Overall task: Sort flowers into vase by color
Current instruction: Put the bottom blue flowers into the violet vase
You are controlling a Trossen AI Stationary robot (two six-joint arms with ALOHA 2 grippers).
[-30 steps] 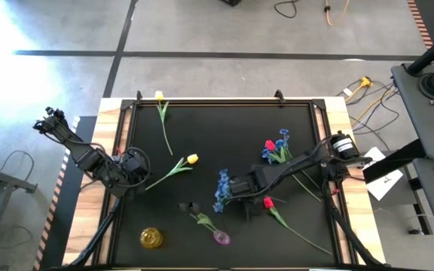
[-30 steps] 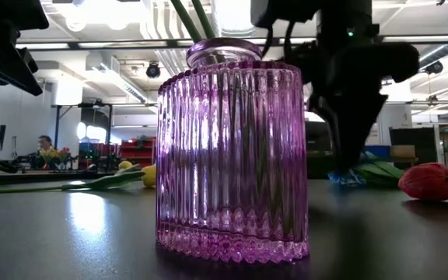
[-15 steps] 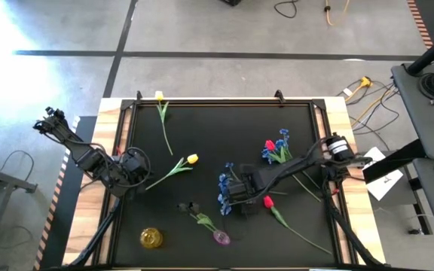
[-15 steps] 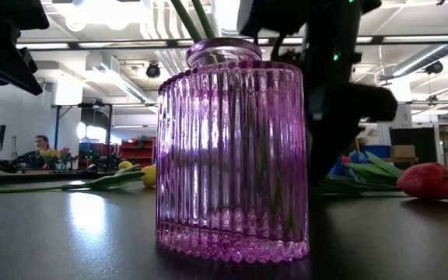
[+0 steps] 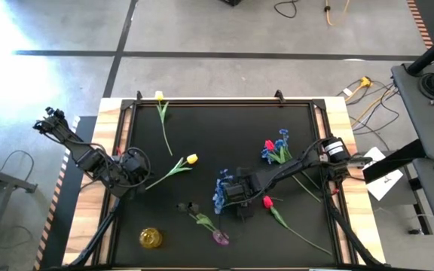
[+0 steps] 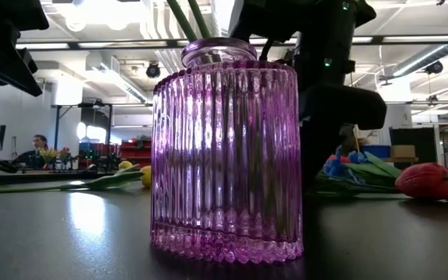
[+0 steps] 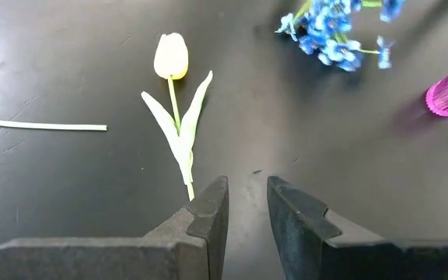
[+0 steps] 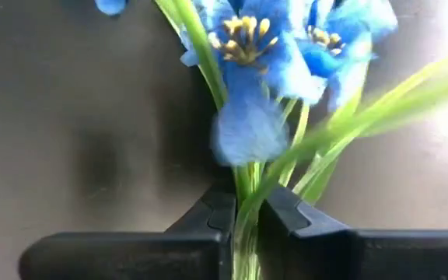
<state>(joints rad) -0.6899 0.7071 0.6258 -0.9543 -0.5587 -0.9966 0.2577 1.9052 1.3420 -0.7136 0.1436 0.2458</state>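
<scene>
The pink vase point(image 6: 225, 152) stands closest in the low view, ribbed and see-through, with two green stems sticking out of its top. From above it sits at the near edge of the desk point(image 5: 224, 124), and two dark flowers point(image 5: 189, 207) on green stems lean out of it. There are two vases: the other is a yellow vase point(image 5: 151, 239), off to the left of the pink one.

The right end effector point(image 5: 230, 192) is in the middle of the desk, just behind the pink vase. Its fingers are squeezed tight on the stems of a blue flower bunch point(image 8: 274, 54). A red tulip point(image 5: 267, 202) lies just beside it.

The left end effector point(image 7: 246, 204) waits at the left side, its fingers nearly together and holding nothing. A yellow tulip point(image 5: 191, 159) lies in front of it.

Farther back lie a second blue bunch point(image 5: 280, 140) and a second red tulip point(image 5: 270, 146), touching each other. A second yellow tulip point(image 5: 159, 96) lies at the far edge. So two yellow, two red, two blue, two dark.

The desk top is black with wood sides. Behind it is a big room with ceiling lights, and a person point(image 6: 40, 145) sits far off.
</scene>
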